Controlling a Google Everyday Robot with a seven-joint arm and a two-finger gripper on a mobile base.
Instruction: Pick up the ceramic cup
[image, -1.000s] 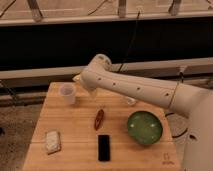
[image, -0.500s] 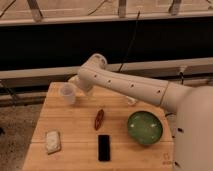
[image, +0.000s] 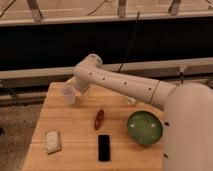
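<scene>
You have the ceramic cup (image: 68, 94) near the back left corner of the wooden table (image: 75, 152), a butcher-block top of pale, warm planks with straight edges. The cup is short and pale whitish-grey, a little narrower at the foot than at its wide round rim, and no handle shows on it. Your gripper (image: 76, 86) is still above the cup and to its right, at the end of the arm (image: 120, 85), a smooth cream tube dotted with small dark holes that reaches in from the right and bends at a rounded elbow above the cup. You cannot tell from this view whether the gripper is apart or closed, because the wrist covers it. Toward the middle of the table lies a slim reddish-brown object (image: 99, 119), pointed at both ends and glossy. Just in front of it is a flat black rectangle (image: 104, 147) with a dull surface. At the front left rests a pale, soft-looking rectangular pad (image: 52, 141). On the right stands a round green bowl (image: 145, 128), shallow and glazed.
</scene>
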